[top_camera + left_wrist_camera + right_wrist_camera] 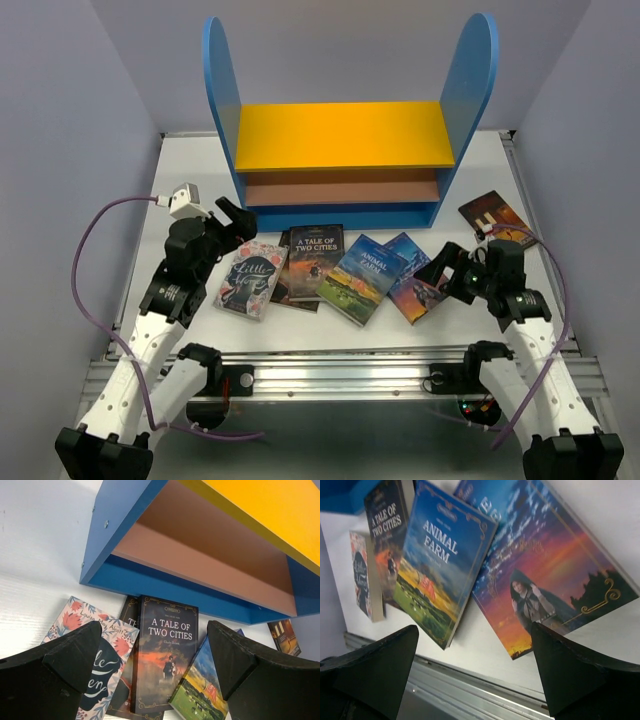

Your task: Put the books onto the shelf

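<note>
Books (316,262) flat, covers up, before blue-yellow shelf (340,135)

Smooth, matt-painted boards form the shelf (340,135), bright metal screws (105,524) set in its side; the books (316,262) carry glossy paper covers that catch the light; the left fingers (65,665) and right fingers (375,665) are matt black plastic, faintly grainy; the white surface (190,165) looks matt and finely ribbed; the rail (340,375) is bare brushed metal.
</note>
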`<state>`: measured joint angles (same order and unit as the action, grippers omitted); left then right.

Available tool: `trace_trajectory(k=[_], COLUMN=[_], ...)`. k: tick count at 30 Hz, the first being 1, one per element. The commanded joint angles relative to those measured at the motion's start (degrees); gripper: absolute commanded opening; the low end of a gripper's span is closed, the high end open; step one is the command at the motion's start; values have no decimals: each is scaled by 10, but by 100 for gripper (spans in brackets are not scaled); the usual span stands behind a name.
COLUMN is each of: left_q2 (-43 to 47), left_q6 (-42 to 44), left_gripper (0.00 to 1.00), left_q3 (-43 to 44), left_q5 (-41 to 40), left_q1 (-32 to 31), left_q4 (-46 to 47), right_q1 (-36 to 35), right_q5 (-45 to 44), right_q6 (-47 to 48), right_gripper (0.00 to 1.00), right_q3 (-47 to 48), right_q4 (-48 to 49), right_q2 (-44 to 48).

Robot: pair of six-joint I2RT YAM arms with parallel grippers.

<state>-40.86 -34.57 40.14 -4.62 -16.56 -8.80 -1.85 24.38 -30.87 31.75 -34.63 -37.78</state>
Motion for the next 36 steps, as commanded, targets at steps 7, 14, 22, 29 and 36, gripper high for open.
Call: trace_trajectory(k=[7,14,22,29,36], left_q2=[-14,-24,-19,-23,-28], left_q6=[-7,-9,-2,-3,-2], left_gripper=[99,99,99,99,99], left_q3=[-9,-12,-13,-15,-13], left_q5=[19,17,8,9,15], left_q1=[-3,-3,-3,-3,-3], left_q4=[44,50,46,48,49], right_q1=[-10,-158,-281,-287,-320], right_q5=[108,3,-147,-147,-177], right_q6=[-72,-119,-189,-221,-255], right_gripper=[100,100,100,100,100], right_q3=[-91,-101,-107,-143,-154], right_q4=[109,176,281,402,461], right_q2=[17,-46,-158,-192,-241])
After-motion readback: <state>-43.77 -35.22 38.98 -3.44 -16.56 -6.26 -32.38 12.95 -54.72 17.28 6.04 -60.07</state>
